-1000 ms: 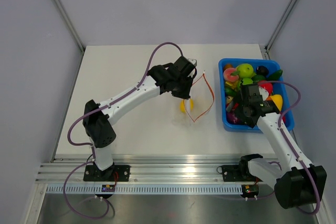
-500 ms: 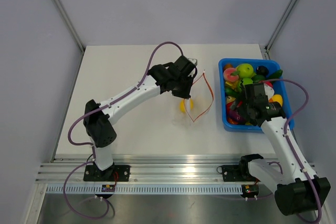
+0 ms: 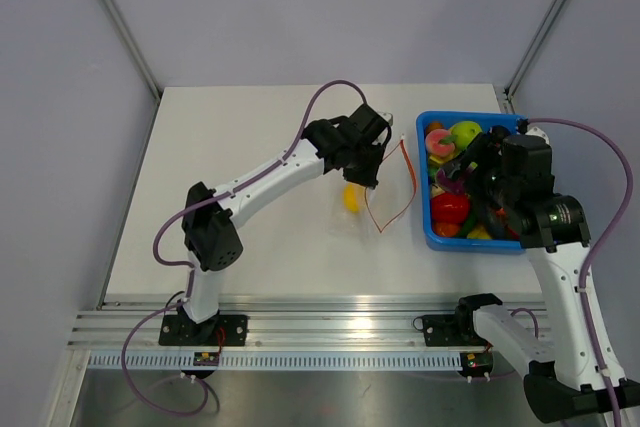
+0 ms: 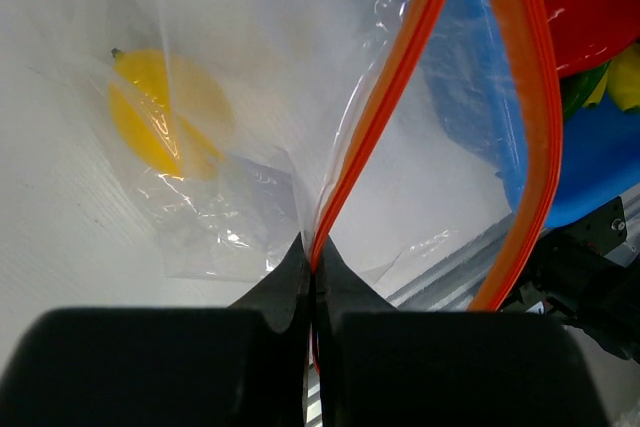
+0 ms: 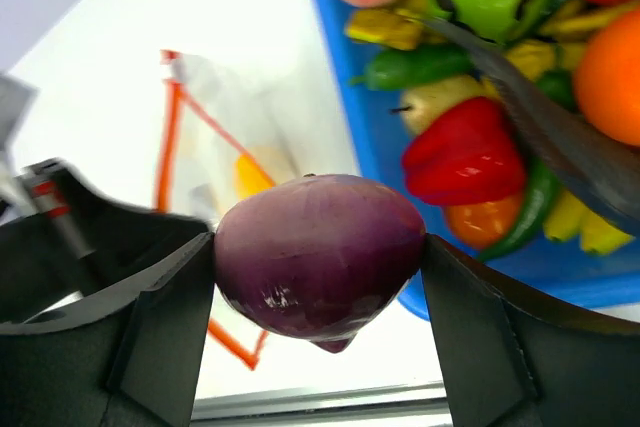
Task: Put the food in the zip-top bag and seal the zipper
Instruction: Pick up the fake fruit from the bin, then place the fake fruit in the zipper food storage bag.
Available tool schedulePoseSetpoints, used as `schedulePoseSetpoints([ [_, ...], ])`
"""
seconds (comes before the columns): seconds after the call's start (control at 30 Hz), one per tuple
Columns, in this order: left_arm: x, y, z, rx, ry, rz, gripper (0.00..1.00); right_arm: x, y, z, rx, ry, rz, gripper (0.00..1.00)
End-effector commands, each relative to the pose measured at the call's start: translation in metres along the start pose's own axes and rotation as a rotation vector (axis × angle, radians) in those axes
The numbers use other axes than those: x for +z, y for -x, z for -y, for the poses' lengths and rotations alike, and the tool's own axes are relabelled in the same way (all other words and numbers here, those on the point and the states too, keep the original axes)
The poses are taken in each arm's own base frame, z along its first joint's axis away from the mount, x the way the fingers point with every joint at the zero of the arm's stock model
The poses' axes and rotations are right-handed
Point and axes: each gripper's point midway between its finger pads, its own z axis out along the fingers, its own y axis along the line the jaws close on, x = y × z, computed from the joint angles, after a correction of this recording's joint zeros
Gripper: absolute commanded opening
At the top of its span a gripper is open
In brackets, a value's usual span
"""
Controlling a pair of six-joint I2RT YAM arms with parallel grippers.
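The right end effector (image 5: pixel 317 252) is closed to the width of a glossy purple onion-shaped toy vegetable (image 5: pixel 312 215). It grips the toy across its middle and hangs above the blue rectangular plastic bin (image 3: pixel 428 231) of other toy food. The step in hand looks like carrying the toy to the bag. To do it well, I would travel level towards the opening on this end effector's left, centre over it, then lower before letting go (a drop from height could glance off the floppy film).

The left end effector (image 4: pixel 312 259) is pinched fully together on one lip of the thin orange-red zipper strip (image 4: pixel 372 132), holding the clear floppy zip-top bag (image 4: pixel 240 77) open. The other lip bows away towards the bin. The bag hangs below and ahead of that end effector, with its bottom on the white worktop (image 3: pixel 230 137) and a yellow lemon-like toy (image 4: pixel 165 122) inside it.
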Motion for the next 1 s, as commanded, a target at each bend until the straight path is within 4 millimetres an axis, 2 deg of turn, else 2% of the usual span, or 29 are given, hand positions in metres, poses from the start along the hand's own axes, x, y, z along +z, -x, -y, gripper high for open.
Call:
schedulePoseSetpoints([
  [0.0,-0.017,0.018,0.017,0.022,-0.064,0.058,0.00,-0.010,0.004,-0.042,-0.044,0.186,-0.045,0.42],
  [0.1,-0.020,0.018,0.018,0.022,-0.066,0.058,0.00,-0.010,-0.006,-0.066,-0.070,0.260,-0.081,0.43],
  [0.17,-0.022,0.018,0.018,0.020,-0.067,0.061,0.00,-0.007,-0.014,-0.075,-0.082,0.269,-0.094,0.43],
  [0.2,-0.024,0.018,0.018,0.020,-0.068,0.062,0.00,-0.001,-0.026,-0.083,-0.104,0.281,-0.124,0.43],
  [0.3,-0.026,0.017,0.019,0.021,-0.076,0.058,0.00,0.010,-0.043,-0.094,-0.116,0.292,-0.165,0.43],
  [0.5,-0.038,0.015,0.029,0.027,-0.135,0.058,0.00,0.042,-0.055,-0.090,-0.121,0.231,-0.174,0.47],
  [0.57,-0.046,0.015,0.035,0.028,-0.171,0.066,0.00,0.051,-0.062,-0.089,-0.140,0.215,-0.199,0.67],
  [0.67,-0.052,0.015,0.038,0.027,-0.195,0.070,0.00,0.049,-0.057,-0.091,-0.152,0.215,-0.188,0.92],
  [0.77,-0.058,0.014,0.038,0.028,-0.203,0.073,0.00,0.041,-0.043,-0.087,-0.165,0.197,-0.134,0.97],
  [0.97,-0.063,0.015,0.042,0.026,-0.231,0.076,0.00,0.032,-0.026,-0.064,-0.194,0.091,-0.056,0.98],
])
